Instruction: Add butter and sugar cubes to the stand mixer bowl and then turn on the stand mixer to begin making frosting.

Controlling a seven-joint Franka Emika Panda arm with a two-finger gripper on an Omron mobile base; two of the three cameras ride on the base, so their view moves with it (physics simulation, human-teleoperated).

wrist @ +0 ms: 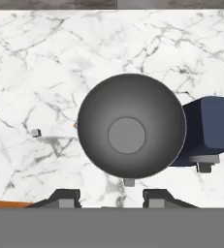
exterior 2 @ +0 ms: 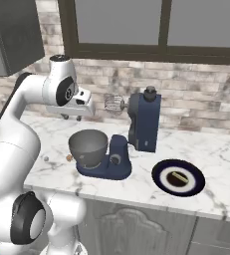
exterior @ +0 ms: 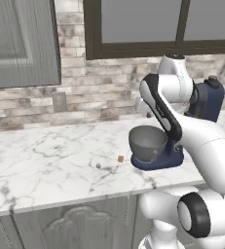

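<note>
Butter (exterior: 120,158): pale yellow stick on the dark plate. Sugar cubes: one tiny tan-orange cube on the marble counter (exterior: 46,155), just beside the mixer bowl (exterior: 148,142) on its left in the left base view, apparently not touching it. The other (exterior: 98,166): pale grey-white lump, same small size, a bit further left and nearer the counter edge, apart from the first. Gripper (wrist: 111,197) hangs above the bowl looking straight down into it; in the hand view both dark tips stand apart with marble showing between them, so partly open and holding nothing. Key relation: both cubes lie off to the bowl's left side from the claw, low on the counter, so my read is the next move needs a sideways shift away from the bowl toward them, then a descent. In the hand view one sugar cube sits left of the bowl rim, and the other (wrist: 76,125) is only an orange sliver at that rim, mostly hidden. Cubes have no real long axis, so grip angle matters little. Bowl looks empty, grey metal. Stand mixer (exterior 2: 136,127) navy, head tilted back, whisk (exterior 2: 114,104) raised clear of the bowl. Dark plate (exterior 2: 178,177) sits right of the mixer. Nothing added yet.
</note>
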